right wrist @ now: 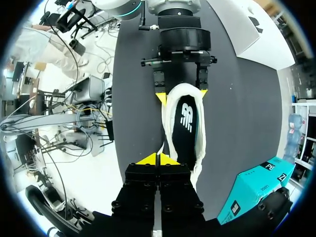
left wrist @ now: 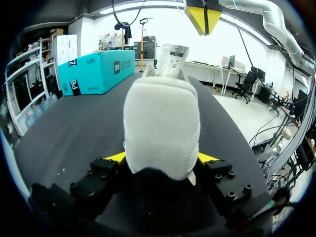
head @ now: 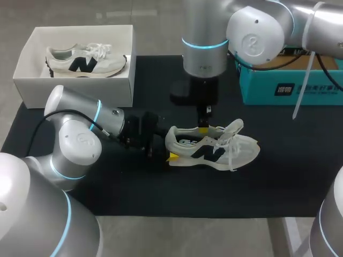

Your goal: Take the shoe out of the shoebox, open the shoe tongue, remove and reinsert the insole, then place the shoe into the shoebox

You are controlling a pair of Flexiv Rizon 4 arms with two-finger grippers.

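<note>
shoe (head: 213,148) held at heel on table (head: 134,198).
left jaws clamped the heel from both sides; right jaws closed at its collar rim.

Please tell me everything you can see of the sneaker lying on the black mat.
The cream fabric sneaker with a dark letter logo stands upright on the black mat, toe towards the right arm's side. White laces hang loose; a dark insole shows inside. The left gripper clamps its heel from both sides; the right gripper, shut, is at its collar rim.
</note>
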